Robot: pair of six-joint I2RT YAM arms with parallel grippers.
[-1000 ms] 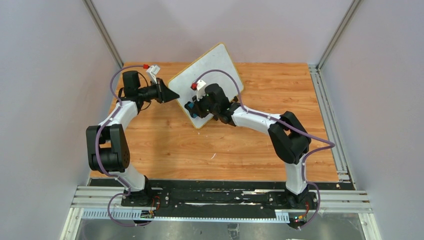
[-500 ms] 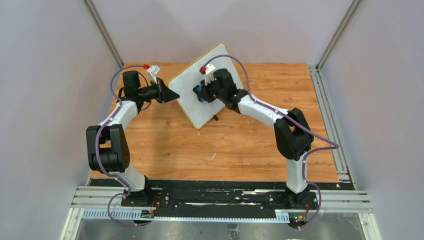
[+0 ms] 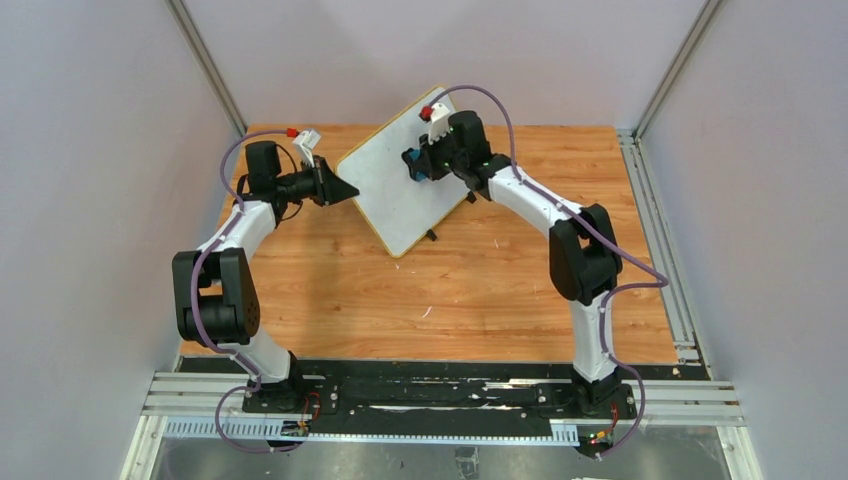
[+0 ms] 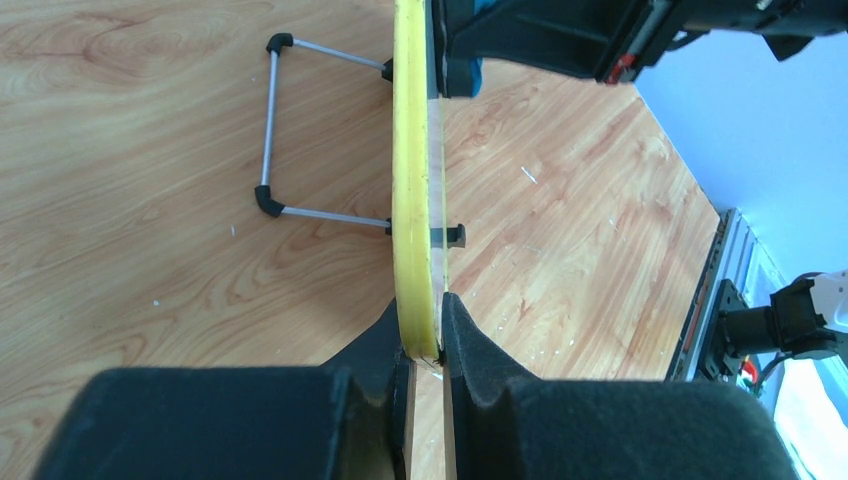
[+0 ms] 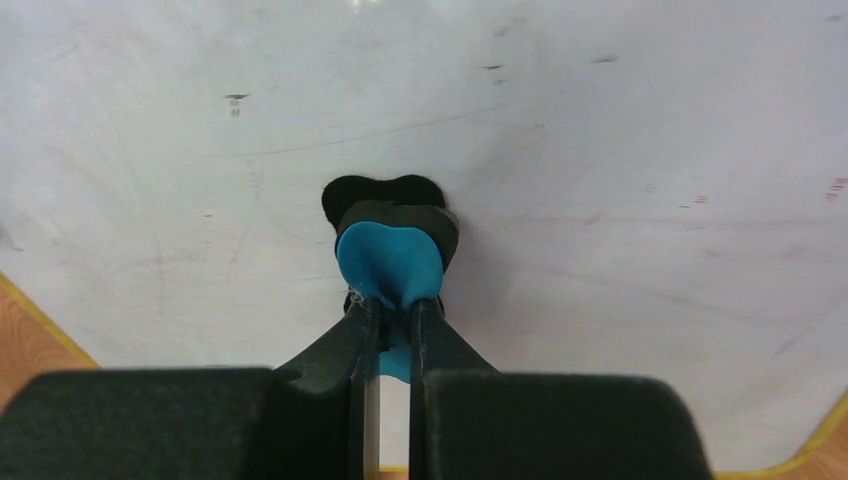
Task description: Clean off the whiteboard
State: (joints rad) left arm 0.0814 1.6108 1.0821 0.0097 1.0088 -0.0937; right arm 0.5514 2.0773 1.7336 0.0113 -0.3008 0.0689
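Blue eraser (image 5: pixel 388 262), wooden tabletop (image 3: pixel 480 290), grey walls (image 3: pixel 90 150).

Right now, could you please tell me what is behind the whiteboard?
Behind the whiteboard, its wire stand rests on the wooden table. From overhead, the whiteboard covers that area.

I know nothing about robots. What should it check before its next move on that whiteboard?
1. Left end effector clamped on the edge of the yellow-framed white whiteboard: ok.
2. Right end effector shut on the small blue eraser block: ok.
3. Eraser pressed against the board face: ok.
4. Board face clean: not ok, faint red marks at right.
5. Thin metal wire stand seated on the wooden table: ok.
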